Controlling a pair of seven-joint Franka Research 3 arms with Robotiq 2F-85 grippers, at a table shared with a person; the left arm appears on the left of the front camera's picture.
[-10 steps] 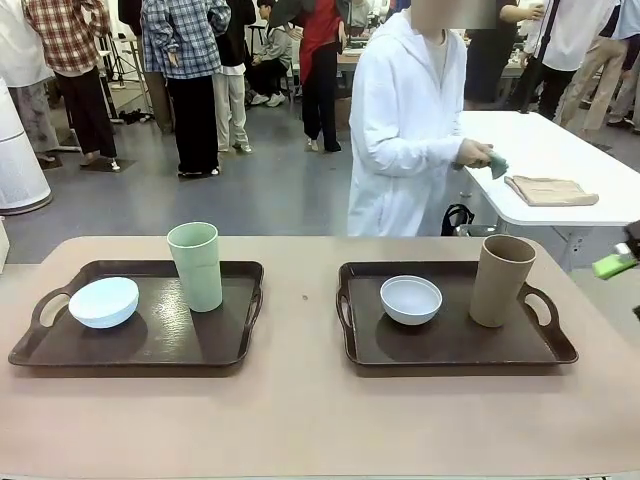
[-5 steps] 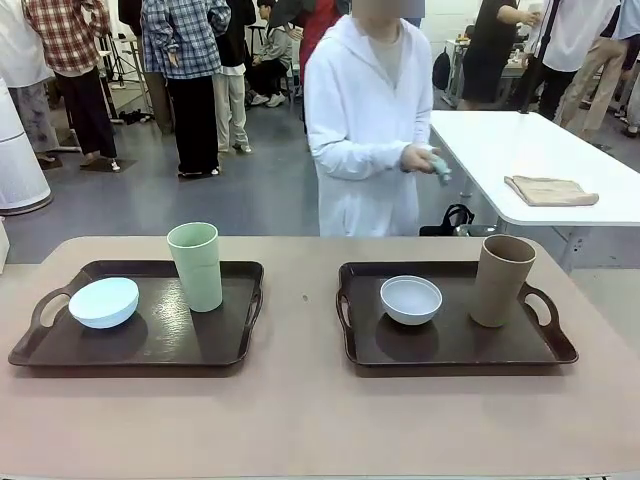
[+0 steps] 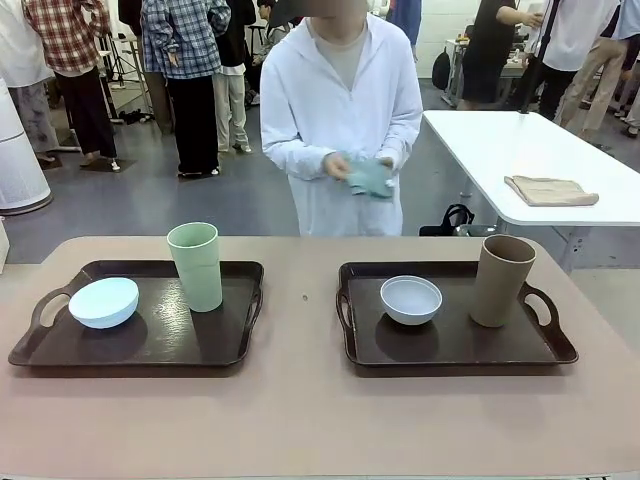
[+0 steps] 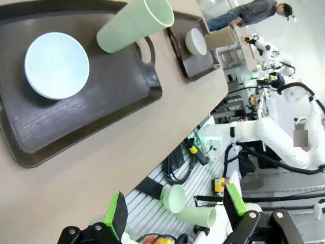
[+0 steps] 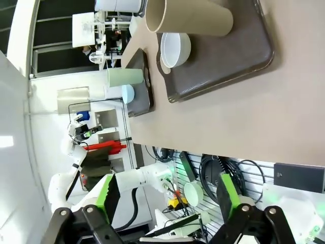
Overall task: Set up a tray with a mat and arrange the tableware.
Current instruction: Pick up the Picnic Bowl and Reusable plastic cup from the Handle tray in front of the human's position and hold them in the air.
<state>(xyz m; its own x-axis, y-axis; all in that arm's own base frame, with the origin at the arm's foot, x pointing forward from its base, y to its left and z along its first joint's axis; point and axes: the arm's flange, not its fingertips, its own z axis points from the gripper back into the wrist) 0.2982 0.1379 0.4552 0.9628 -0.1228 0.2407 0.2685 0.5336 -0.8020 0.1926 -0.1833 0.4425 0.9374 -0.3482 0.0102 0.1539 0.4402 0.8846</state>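
Note:
Two dark brown trays lie on the table. The left tray (image 3: 150, 340) holds a pale blue bowl (image 3: 103, 302) and an upright light green tumbler (image 3: 196, 266). On the right tray (image 3: 450, 345) stand a greyish white bowl (image 3: 411, 299) and a tan tumbler (image 3: 501, 280). Across the table a person in a white coat holds a teal mat (image 3: 368, 177) in both hands. My left gripper (image 4: 175, 211) is open and empty, off the table's near edge, looking at the blue bowl (image 4: 57, 65). My right gripper (image 5: 167, 198) is also open and empty, back from the tan tumbler (image 5: 188, 18).
A folded tan mat (image 3: 550, 190) lies on a white side table (image 3: 520, 140) behind the person, at the right. Bare tabletop (image 3: 300, 400) runs between the trays and along the near edge. Cables and spare cups (image 4: 175, 198) sit below the table's edge.
The person has walked left from the white side table to the far side of my table, carrying the teal mat. A green pad at the right edge has gone out of the front view.

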